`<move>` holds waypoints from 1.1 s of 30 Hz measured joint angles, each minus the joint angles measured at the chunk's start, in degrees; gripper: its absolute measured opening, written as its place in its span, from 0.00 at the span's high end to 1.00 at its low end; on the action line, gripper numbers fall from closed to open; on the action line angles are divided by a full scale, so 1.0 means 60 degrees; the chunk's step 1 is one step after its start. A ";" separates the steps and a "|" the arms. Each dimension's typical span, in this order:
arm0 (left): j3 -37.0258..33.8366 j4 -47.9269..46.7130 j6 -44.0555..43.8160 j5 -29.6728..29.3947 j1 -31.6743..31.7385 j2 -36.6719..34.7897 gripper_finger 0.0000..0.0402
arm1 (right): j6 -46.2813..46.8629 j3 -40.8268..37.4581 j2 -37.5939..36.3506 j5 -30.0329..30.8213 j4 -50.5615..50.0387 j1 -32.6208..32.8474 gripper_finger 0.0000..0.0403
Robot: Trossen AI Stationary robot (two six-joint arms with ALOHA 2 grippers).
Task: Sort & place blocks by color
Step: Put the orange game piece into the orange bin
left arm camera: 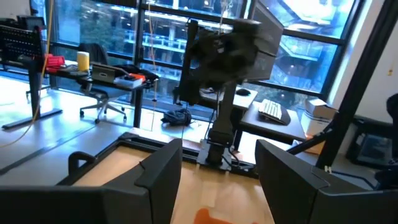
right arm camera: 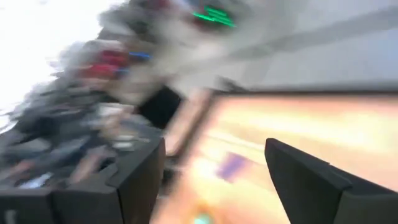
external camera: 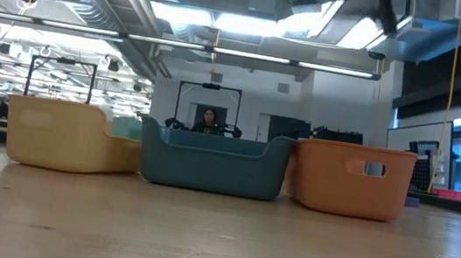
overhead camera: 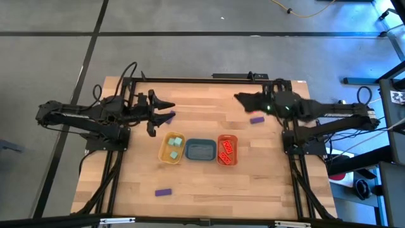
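Note:
Mint-green cubes (overhead camera: 175, 147) lie in the yellow tray (overhead camera: 163, 152). Orange-red bricks (overhead camera: 226, 150) lie in the orange tray (overhead camera: 227, 163). The blue tray (overhead camera: 200, 156) stands between the two. One purple bar (overhead camera: 168, 116) lies on the table by my left gripper (overhead camera: 162, 115), which is open, empty and points level toward the table's right side. A second purple bar (overhead camera: 256, 120) lies near my right gripper (overhead camera: 243, 98), which is open and empty above the far table; this bar also shows in the right wrist view (right arm camera: 231, 165). A third purple bar (overhead camera: 163, 191) lies near the front edge.
The three trays stand side by side at the table's middle, and in the low view they are yellow (external camera: 71, 136), blue (external camera: 213, 160) and orange (external camera: 352, 177). Bare wood lies in front of them. A person (external camera: 208, 119) sits far behind the table.

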 joint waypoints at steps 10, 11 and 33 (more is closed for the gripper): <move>0.0004 0.0007 0.0029 0.0000 0.0011 0.0000 0.52 | 0.4069 0.0354 0.1305 -0.0805 -0.7760 -0.3279 0.31; 0.0004 0.0004 0.0028 0.0000 0.0011 0.0000 0.52 | 0.4521 0.0117 0.1418 -0.0724 -0.7603 -0.3407 0.31; 0.0004 -0.0001 -0.0013 -0.0003 0.0011 0.0000 0.52 | 1.0170 -0.2140 0.4128 -0.1789 -0.3809 -0.4471 0.31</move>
